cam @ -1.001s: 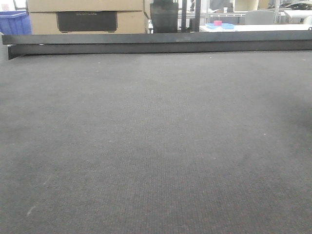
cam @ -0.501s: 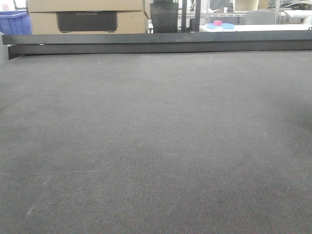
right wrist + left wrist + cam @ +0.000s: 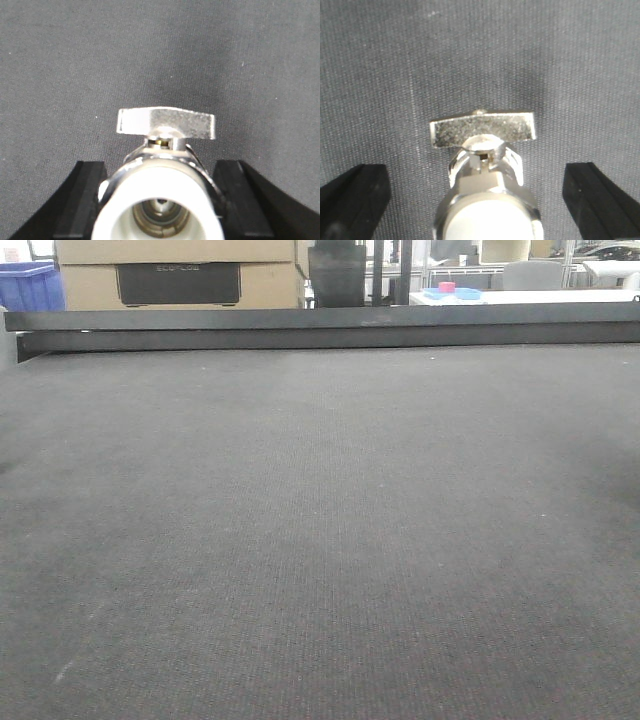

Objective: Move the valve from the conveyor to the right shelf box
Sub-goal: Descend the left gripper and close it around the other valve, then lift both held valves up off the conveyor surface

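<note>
Jaws of right gripper [image 3: 160, 207] clamp valve [image 3: 165, 150] by its body, above conveyor [image 3: 160, 50]. Left gripper [image 3: 477, 197] jaws spread wide, straddling another valve [image 3: 483, 132], untouched. Grasp step; next probably lift and carry to shelf box, not in view.

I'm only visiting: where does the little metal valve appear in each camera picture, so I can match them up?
Front view: no valve in it, only the conveyor and its black rail.
Left wrist: valve at bottom centre, untouched between the spread fingers of the left gripper.
Right wrist: valve at bottom centre, fingers of the right gripper against its sides.
Shared landmark: the conveyor's dark grey woven belt.
</note>
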Robot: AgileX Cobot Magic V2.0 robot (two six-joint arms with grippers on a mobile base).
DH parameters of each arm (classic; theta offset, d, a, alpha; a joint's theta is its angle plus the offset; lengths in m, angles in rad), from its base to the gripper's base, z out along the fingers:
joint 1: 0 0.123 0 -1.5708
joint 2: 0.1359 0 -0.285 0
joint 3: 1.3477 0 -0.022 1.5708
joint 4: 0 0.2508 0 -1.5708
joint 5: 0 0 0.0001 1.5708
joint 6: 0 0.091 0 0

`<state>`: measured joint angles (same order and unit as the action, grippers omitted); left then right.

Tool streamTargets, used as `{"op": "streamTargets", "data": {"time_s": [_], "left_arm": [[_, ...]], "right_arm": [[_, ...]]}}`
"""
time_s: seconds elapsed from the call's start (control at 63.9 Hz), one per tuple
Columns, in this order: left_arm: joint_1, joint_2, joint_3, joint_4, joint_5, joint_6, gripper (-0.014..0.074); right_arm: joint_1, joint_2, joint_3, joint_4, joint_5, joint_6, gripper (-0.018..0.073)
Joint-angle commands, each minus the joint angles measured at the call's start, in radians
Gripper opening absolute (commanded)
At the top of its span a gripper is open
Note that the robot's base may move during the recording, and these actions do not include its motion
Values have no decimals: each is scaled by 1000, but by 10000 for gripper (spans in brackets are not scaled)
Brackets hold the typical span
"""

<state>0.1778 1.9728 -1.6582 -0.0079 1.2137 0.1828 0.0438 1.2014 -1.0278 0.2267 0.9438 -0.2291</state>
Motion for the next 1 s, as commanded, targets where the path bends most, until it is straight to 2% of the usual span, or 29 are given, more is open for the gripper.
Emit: {"op": "streamTargets", "data": {"time_s": [0.0, 0.109, 0.219, 0.36, 0.532, 0.72, 0.798, 0.985], "left_arm": [[1, -1, -7, -9, 5, 2, 590], [1, -1, -7, -9, 7, 0, 489], [1, -1, -7, -9, 7, -2, 248], [1, -1, -7, -9, 7, -2, -117], [-15, -23, -7, -9, 7, -10, -111], [-66, -117, 3, -7, 7, -35, -111], [-90, -183, 45, -9, -43, -49, -111], [-154, -403, 262, -11, -216, -61, -111]], "right_arm": [[-1, -18, -8, 7, -49, -7, -153], [-1, -18, -8, 7, -53, -7, -153], [-1, -18, -8, 7, -62, -7, -153], [-1, -18, -8, 7, -69, -7, -153], [-1, -14, -4, 7, -113, -7, -153], [-2, -5, 19, 7, -172, -7, -153], [-4, -5, 35, 5, -191, -7, -153], [-42, -9, 133, 5, -280, -7, -153]]}}
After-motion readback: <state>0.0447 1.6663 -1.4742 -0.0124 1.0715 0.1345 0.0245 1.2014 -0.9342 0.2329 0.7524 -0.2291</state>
